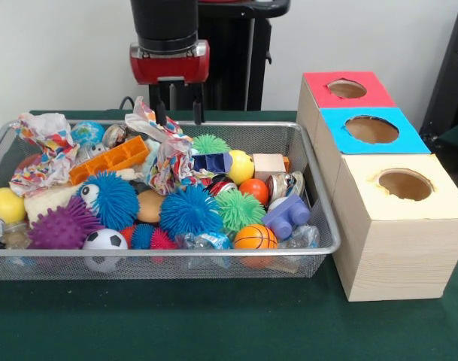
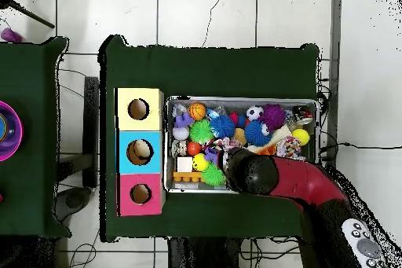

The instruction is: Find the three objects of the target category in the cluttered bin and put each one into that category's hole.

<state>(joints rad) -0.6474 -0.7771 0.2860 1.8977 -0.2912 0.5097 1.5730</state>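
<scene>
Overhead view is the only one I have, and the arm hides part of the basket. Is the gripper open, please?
Observer: Yes. In the front view the gripper is open, with its two fingers set apart.
Operator: What is under it?
Observer: A crumpled paper wad with coloured patches. The tips are level with its top, but I cannot tell if they touch it.
Operator: Is there another such wad?
Observer: Yes, a second paper wad lies on top of the toys at the far left corner of the basket in the front view.
</scene>
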